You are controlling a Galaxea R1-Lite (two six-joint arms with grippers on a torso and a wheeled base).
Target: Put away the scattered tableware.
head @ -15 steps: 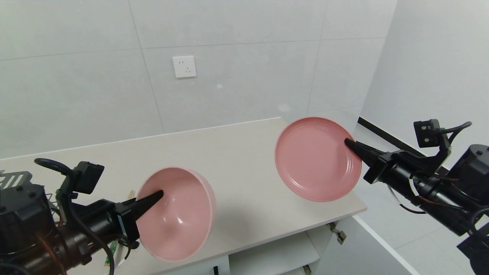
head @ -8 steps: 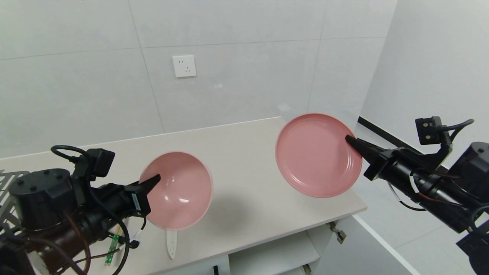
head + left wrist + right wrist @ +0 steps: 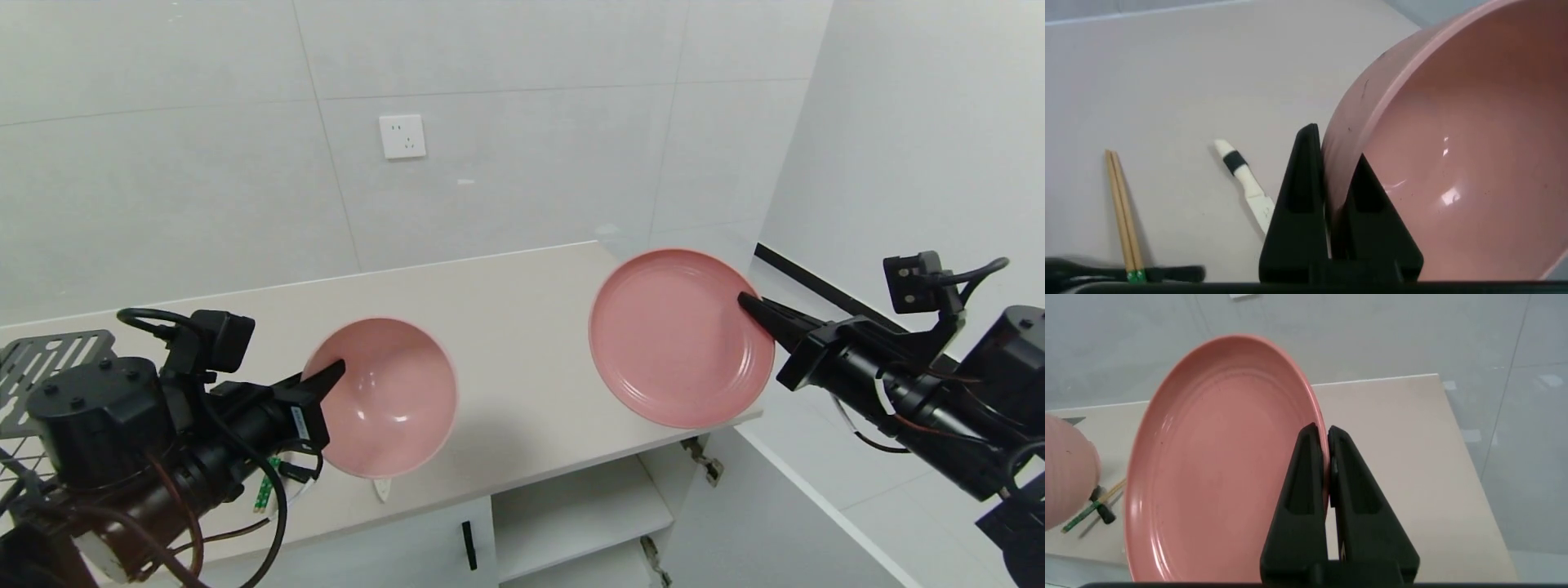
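Observation:
A pink bowl point(image 3: 392, 400) hangs tilted above the counter's front left, with my left gripper point(image 3: 331, 376) shut on its rim; the wrist view shows the rim of the bowl point(image 3: 1454, 163) pinched by the left gripper point(image 3: 1331, 149). A pink plate point(image 3: 669, 335) is held on edge over the counter's right end, and my right gripper point(image 3: 747, 304) is shut on its right rim. In the right wrist view the plate point(image 3: 1217, 457) is clamped in the right gripper point(image 3: 1324, 434). Chopsticks point(image 3: 1123, 212) and a white utensil point(image 3: 1245, 184) lie on the counter under the bowl.
The beige counter point(image 3: 522, 327) runs along a tiled wall. A black wire rack point(image 3: 41, 359) stands at its far left. Below the front edge an open cabinet shows a white shelf point(image 3: 571, 514), next to a door with a black handle point(image 3: 467, 545).
The camera has shifted, bringing the rack into view. My left gripper turned the bowl a little, uncovering the white utensil. The plate stays about where it was.

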